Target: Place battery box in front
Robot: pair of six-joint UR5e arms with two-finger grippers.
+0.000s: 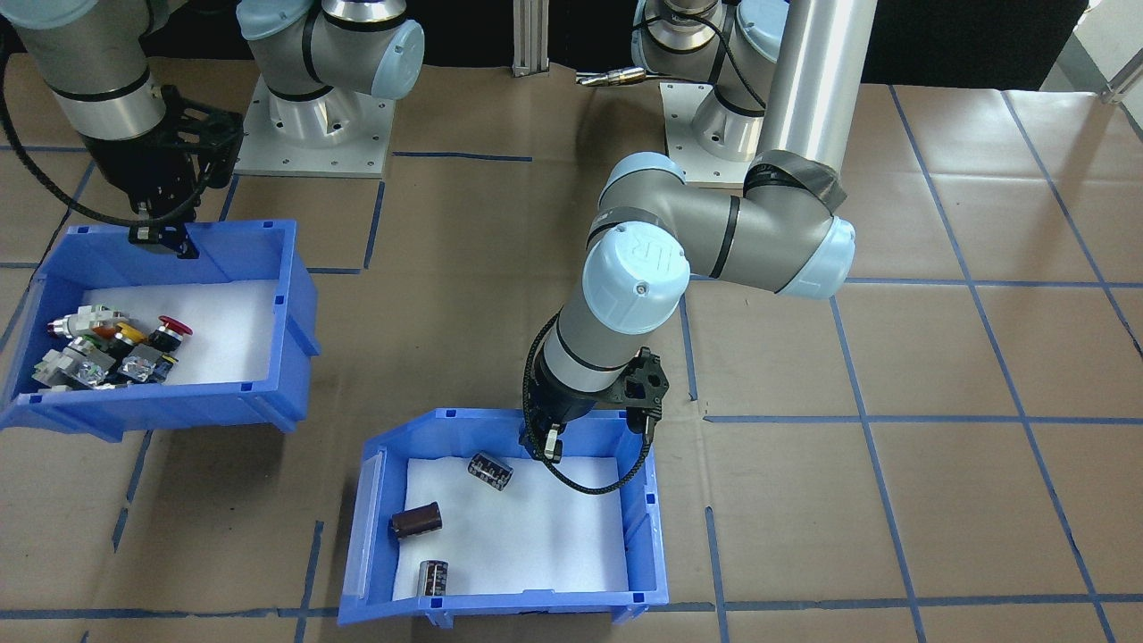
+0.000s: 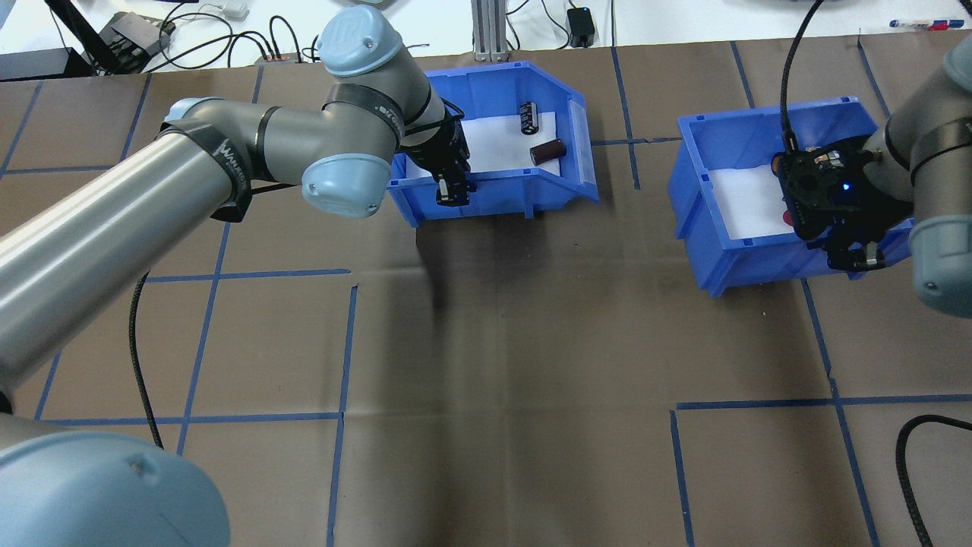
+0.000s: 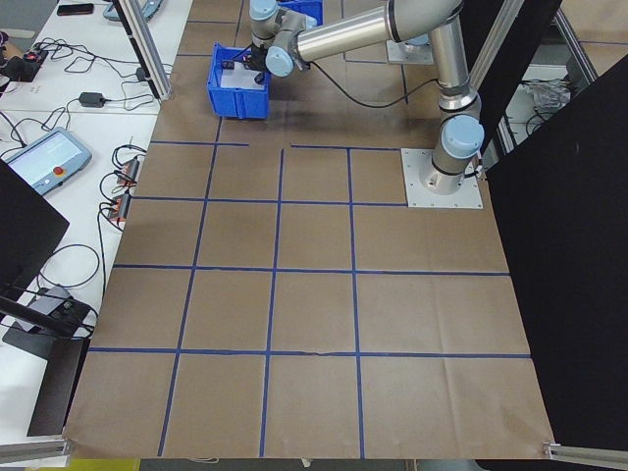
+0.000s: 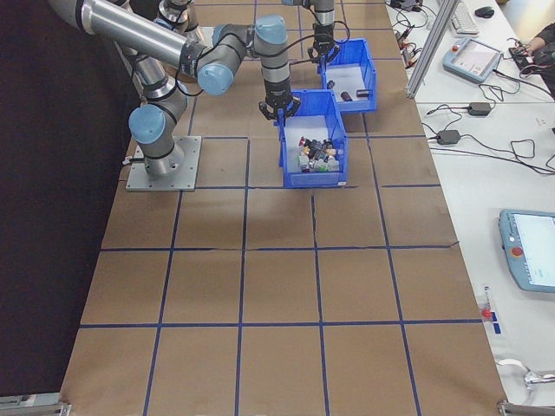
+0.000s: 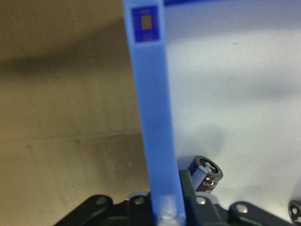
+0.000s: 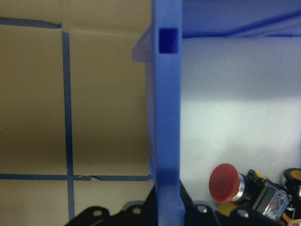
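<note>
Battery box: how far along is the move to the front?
Not quite done, by the look of it: the battery box sits farther from the robot's base than the switch bin, at the table's front. In hand: the left gripper is closed on its back wall, and the right gripper grips the switch bin's wall. Left: set the switch bin down, let go and pull both arms back.

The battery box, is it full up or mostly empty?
Mostly empty. The battery box holds three small dark cylinders lying apart on its white liner, most of which is bare.
</note>
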